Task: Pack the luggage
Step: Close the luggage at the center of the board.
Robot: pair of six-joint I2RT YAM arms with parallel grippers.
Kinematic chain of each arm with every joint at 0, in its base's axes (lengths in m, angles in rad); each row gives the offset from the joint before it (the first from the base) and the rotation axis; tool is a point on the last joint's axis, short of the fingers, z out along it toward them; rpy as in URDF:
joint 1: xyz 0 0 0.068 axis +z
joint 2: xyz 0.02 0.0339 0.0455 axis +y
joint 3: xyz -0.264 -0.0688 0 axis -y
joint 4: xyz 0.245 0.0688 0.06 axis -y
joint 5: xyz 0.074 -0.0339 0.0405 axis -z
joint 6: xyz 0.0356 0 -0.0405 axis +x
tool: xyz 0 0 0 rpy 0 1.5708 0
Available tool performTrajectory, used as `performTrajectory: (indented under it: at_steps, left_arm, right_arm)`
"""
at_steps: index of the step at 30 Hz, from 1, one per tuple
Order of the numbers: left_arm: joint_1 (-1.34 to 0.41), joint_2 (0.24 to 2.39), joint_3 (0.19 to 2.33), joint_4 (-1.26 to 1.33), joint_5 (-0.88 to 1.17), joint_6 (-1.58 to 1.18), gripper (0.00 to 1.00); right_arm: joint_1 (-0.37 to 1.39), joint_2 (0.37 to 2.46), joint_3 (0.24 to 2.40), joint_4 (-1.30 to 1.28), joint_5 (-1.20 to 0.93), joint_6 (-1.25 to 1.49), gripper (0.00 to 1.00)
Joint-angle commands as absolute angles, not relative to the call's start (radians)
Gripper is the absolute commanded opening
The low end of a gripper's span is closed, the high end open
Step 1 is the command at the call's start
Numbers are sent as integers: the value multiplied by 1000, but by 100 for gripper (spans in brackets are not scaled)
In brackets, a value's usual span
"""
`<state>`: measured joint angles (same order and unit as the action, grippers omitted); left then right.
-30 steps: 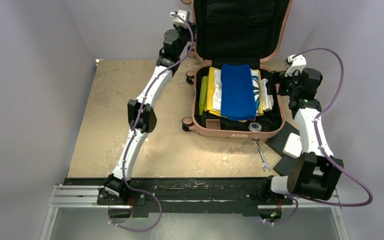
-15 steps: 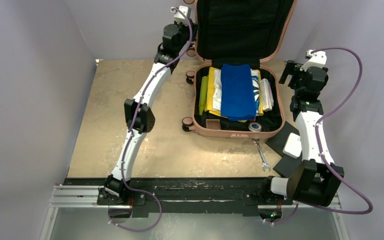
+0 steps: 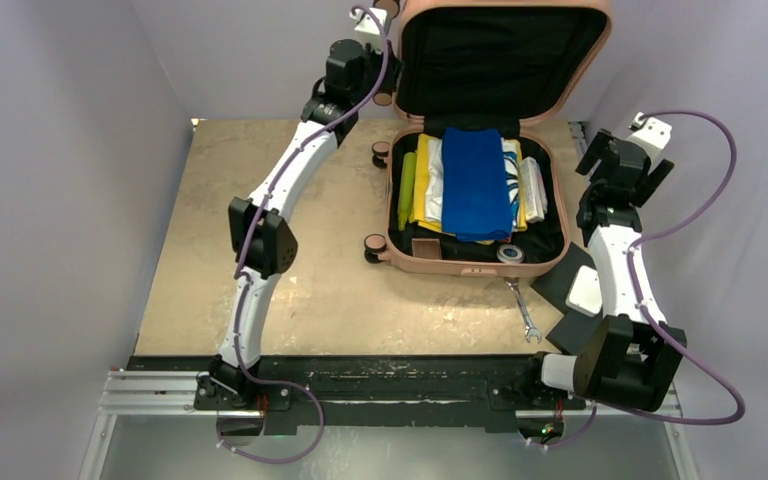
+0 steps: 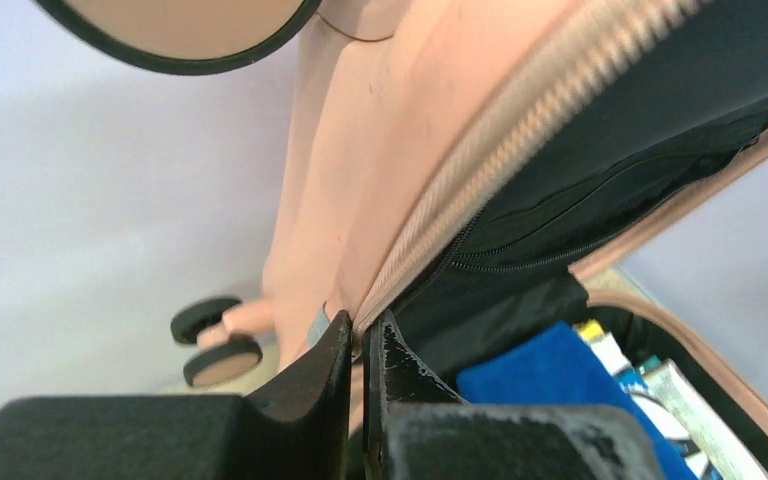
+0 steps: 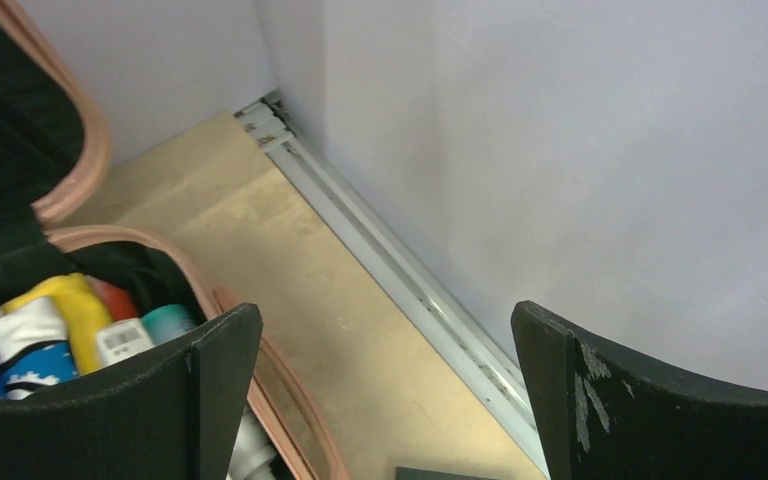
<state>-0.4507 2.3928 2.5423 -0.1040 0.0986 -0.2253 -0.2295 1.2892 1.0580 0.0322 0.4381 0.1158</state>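
The salmon-pink luggage (image 3: 478, 262) lies open at the back of the table, its black-lined lid (image 3: 500, 60) raised and tipping forward. Inside lie a blue folded cloth (image 3: 476, 185), yellow and white items and small toiletries. My left gripper (image 4: 364, 345) is shut on the lid's zipper edge (image 4: 480, 160) at its left side; in the top view it is at the lid's upper left corner (image 3: 385, 20). My right gripper (image 5: 385, 340) is open and empty, above the table to the right of the luggage (image 5: 290, 400), near the side wall.
A metal wrench (image 3: 523, 310) lies on the table in front of the luggage. Flat black pads (image 3: 565, 285) lie at the right by the right arm's base. The luggage's wheels (image 3: 378, 153) stick out on its left side. Walls stand close at the back and right.
The lid has swung forward and its top edge is now in view, with my left gripper moving up along it. My right arm has drawn back to the right, away from the luggage.
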Motion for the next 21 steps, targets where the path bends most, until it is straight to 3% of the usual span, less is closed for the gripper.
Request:
performTrajectory:
  at_steps: [1, 21]
  left_arm:
    - [-479, 2180, 2398, -151, 124, -276, 0]
    - [-499, 1709, 1639, -220, 195, -319, 0]
  right_arm:
    - [-229, 1264, 1034, 61, 558, 120, 99]
    - [-292, 1259, 1038, -26, 622, 125, 99]
